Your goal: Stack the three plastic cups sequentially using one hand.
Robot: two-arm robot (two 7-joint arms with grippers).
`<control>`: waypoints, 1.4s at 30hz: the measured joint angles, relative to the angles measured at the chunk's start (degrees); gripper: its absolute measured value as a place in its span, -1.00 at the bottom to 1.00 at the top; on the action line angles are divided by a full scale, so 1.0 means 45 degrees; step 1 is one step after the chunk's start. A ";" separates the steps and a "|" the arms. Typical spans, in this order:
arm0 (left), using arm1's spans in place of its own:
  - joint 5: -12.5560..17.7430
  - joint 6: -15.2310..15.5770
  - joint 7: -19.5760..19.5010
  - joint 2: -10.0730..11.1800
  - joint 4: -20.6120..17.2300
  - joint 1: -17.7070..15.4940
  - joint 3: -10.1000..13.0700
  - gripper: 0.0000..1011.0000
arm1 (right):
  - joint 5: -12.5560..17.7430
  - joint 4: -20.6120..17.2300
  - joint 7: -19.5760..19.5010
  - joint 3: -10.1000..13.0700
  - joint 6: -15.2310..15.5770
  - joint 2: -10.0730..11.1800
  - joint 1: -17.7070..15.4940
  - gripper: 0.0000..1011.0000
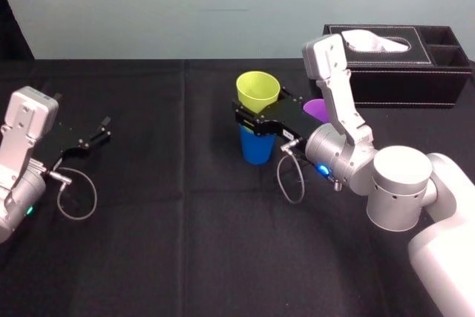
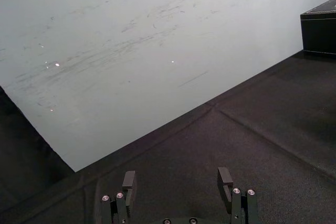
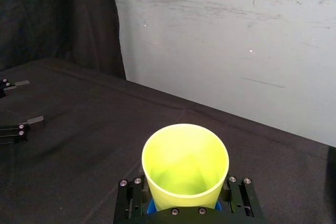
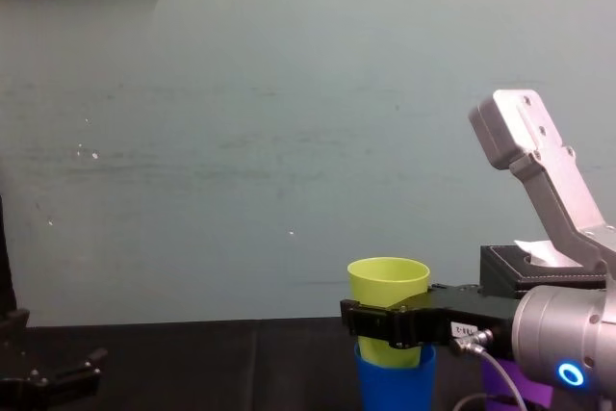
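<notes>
Right gripper (image 1: 256, 119) pinches yellow cup (image 1: 257, 90) mid-wall, base inside blue cup (image 1: 256, 149); side grip likely keeps rim free for purple cup (image 1: 318, 109), waiting at the pair's 3 o'clock. Left gripper (image 1: 105, 129) parked at 9 o'clock, fingers spread.

free: table (image 1: 185, 243) left of yellow-green cup (image 1: 257, 90) | right: purple cup (image 1: 315, 108), tissue box (image 1: 401, 79)

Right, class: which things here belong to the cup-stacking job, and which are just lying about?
Part of the job:
- yellow-green cup, gripped by the right gripper, partly inside the blue cup
- purple cup, behind that arm

Lying about:
- black tissue box, back right
- left gripper, idle and open, far left
</notes>
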 joint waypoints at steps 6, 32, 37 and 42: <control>0.0000 0.0000 0.0000 0.0000 0.0000 -0.0001 0.0001 1.00 | 0.0006 -0.0009 -0.0001 -0.0018 0.0005 0.0022 0.0001 0.46; 0.0000 0.0000 0.0000 0.0000 0.0000 0.0000 0.0000 1.00 | 0.0499 -0.1733 0.0271 0.0580 -0.0004 0.0878 -0.0973 0.98; 0.0000 0.0000 0.0000 -0.0001 0.0000 0.0000 0.0000 1.00 | 0.0773 -0.2622 0.0503 0.0959 -0.0028 0.1616 -0.1730 0.98; 0.0000 0.0000 0.0000 0.0000 0.0001 0.0000 0.0000 1.00 | 0.1165 -0.3450 0.0689 0.1602 -0.0351 0.2521 -0.2861 0.98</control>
